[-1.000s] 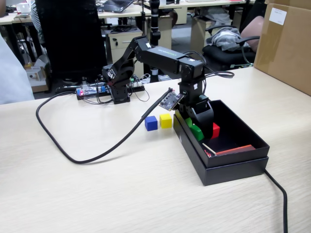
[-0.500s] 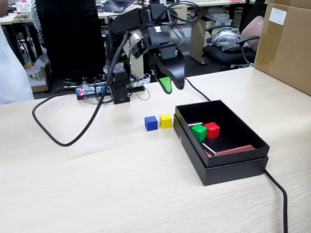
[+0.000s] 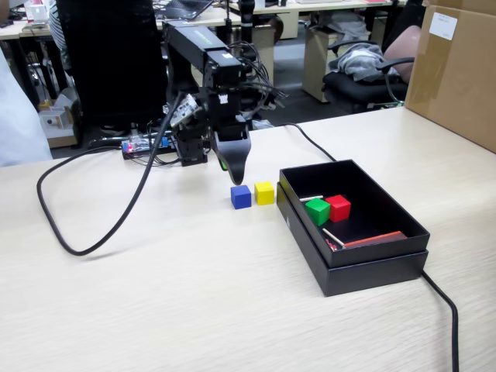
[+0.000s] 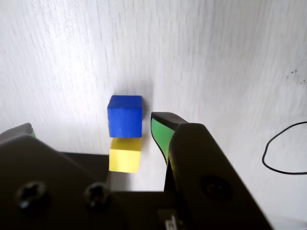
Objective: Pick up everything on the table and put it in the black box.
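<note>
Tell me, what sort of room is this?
Probably an office or lab: a swivel office chair and desks stand behind the wooden table, and a large cardboard box sits on its corner.

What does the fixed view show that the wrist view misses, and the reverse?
Only the fixed view shows the green cube and red cube inside the black box, and the arm. Only the wrist view shows the open jaws, one on each side of the cubes. Both show the blue cube and yellow cube side by side on the table, below the gripper.
</note>
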Available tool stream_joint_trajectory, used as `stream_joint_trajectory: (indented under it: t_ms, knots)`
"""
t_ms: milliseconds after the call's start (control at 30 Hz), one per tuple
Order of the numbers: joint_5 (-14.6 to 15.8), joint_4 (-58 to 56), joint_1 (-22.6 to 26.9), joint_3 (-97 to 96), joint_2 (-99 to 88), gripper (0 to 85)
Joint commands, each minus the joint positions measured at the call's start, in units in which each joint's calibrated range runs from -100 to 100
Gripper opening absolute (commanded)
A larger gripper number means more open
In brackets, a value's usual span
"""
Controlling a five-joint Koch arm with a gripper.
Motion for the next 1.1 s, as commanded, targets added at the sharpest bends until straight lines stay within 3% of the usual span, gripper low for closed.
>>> stream_joint_trajectory:
  t_ms: [0,433,533,733,900,1033,1067]
  knots:
    - [1.1,1.8,0.6,0.3,4.1,48.4]
    - [2.2,3.6,1.2,-1.7,16.2,47.1]
    - [2.5,3.7,1.2,-1.9,17.8,42.3]
    - [2.7,3.7,1.2,-1.2,20.6,41.8]
    - [2.7,5.6,1.1,0.4,22.4,28.3]
    - [2.7,7.4,1.1,0.9,24.6,28.2]
    - [2.8,7.5,1.0,1.1,24.7,24.5]
